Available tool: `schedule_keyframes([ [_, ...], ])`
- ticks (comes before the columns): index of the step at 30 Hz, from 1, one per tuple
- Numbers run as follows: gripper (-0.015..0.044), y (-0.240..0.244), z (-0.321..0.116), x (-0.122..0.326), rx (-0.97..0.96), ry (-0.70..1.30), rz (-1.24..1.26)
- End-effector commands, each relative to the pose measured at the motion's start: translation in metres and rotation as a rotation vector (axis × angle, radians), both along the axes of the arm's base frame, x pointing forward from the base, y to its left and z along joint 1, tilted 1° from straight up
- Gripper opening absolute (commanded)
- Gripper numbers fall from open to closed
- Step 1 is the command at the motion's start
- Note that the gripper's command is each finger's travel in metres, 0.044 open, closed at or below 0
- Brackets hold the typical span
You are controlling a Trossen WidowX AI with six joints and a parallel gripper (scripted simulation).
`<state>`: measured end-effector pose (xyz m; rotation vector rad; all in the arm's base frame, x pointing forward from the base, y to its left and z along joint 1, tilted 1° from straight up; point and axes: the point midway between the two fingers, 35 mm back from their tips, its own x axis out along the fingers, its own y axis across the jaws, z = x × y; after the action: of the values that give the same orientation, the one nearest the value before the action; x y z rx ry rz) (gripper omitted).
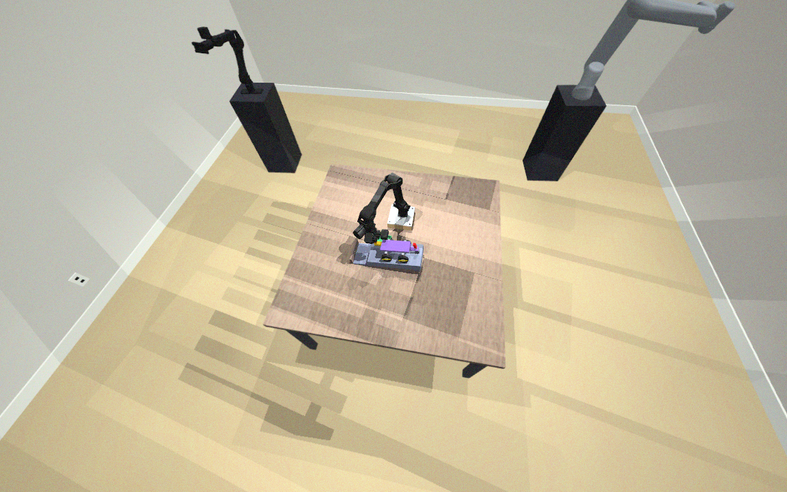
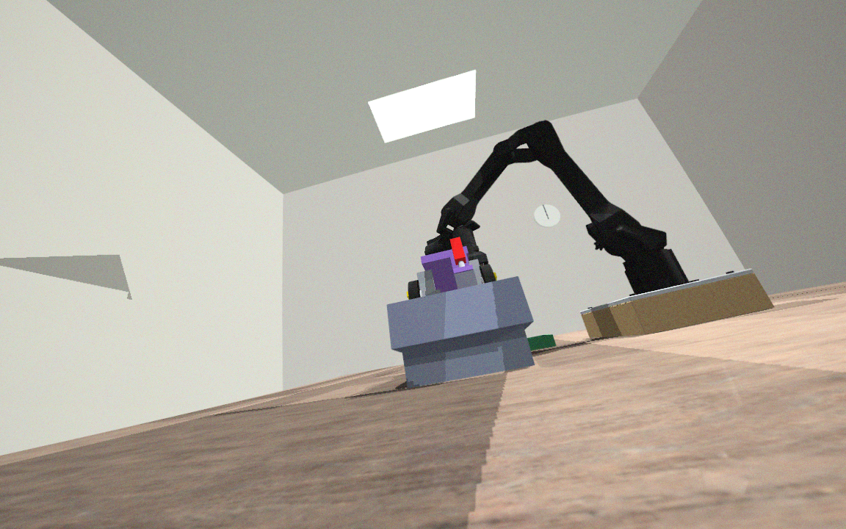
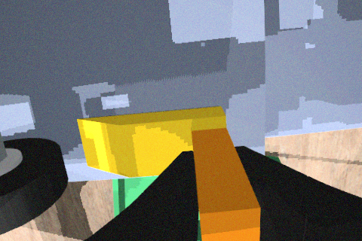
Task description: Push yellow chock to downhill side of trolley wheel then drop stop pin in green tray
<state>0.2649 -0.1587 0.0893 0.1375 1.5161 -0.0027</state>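
The trolley [image 1: 395,246] [image 2: 438,270], with a purple deck and black wheels, stands on the blue-grey ramp [image 1: 359,254] [image 2: 455,325] [image 3: 211,4]. The red-headed stop pin [image 1: 415,246] [image 2: 457,250] is in place at its uphill end. My gripper [image 3: 213,160] is shut on the orange handle [image 3: 226,181] of the yellow chock [image 1: 378,242] [image 3: 147,147]. The chock is over the ramp's arm-side edge, downhill of a trolley wheel [image 3: 41,169]. A narrow gap shows between them in the wrist view. Whether the chock touches the ramp surface, I cannot tell; its rubber base is hidden.
The green tray [image 2: 542,342] [image 3: 137,192] lies on the table [image 1: 347,305] beside the ramp, on the arm's side, partly hidden below the chock and fingers in the wrist view. The arm's base plate [image 1: 400,218] stands behind it. Two other arms on black pedestals stand beyond the table.
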Motion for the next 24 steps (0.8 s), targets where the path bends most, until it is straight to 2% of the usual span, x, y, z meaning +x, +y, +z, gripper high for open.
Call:
schedule_keyframes([
  [1, 0.0000, 0.0051, -0.0001, -0.0001, 0.009, 0.003, -0.005],
  [23, 0.0000, 0.0101, 0.0036, 0.0032, 0.000, -0.001, -0.001],
  [24, 0.0026, 0.0101, 0.0036, 0.0032, 0.000, -0.001, -0.001],
])
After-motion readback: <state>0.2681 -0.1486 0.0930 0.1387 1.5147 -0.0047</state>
